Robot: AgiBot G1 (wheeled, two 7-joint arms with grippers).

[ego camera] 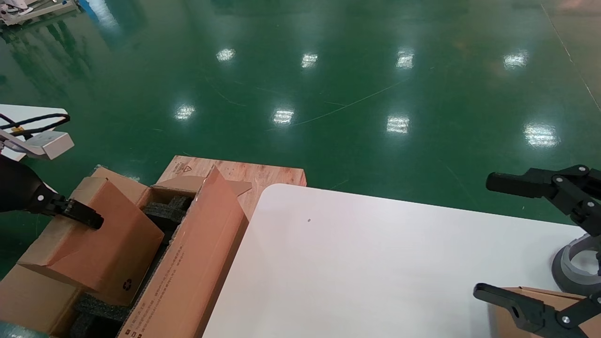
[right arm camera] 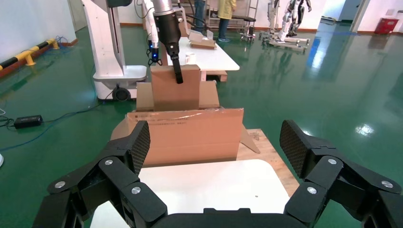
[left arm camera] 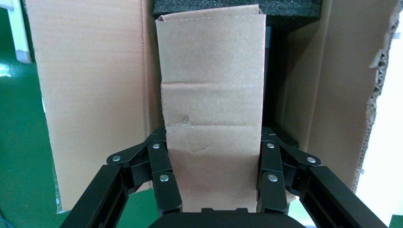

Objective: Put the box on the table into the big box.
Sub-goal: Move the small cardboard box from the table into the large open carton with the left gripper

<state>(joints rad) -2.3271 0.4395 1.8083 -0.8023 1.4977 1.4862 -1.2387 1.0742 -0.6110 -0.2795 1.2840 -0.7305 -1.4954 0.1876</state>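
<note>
the left gripper (ego camera: 87, 217) is clamped across the box (ego camera: 101, 244), its fingers (left arm camera: 161, 175) pressing the two long sides, as the left wrist view shows. the box hangs tilted at the far left of the scene, over the open big box (ego camera: 188, 263), which stands beside the left edge of the table (ego camera: 375, 263) and partly in front of a wooden board (ego camera: 263, 174). the box's low near corner, the one with the recycling mark, sits down near the black foam (ego camera: 169, 209) inside the carton; whether it touches cannot be told.

the main risk seems to be the tilt: if it is let go now, the box could land askew on a foam block or catch on the upright flap (ego camera: 220, 197) on the table side rather than settling flat. the grip is also near one end of the box, so it could swing or slip between the pads as it is lowered.

the right gripper (ego camera: 497, 239) hovers spread wide and empty over the near right of the table, above another small carton (ego camera: 535, 293), well apart from the work.
</note>
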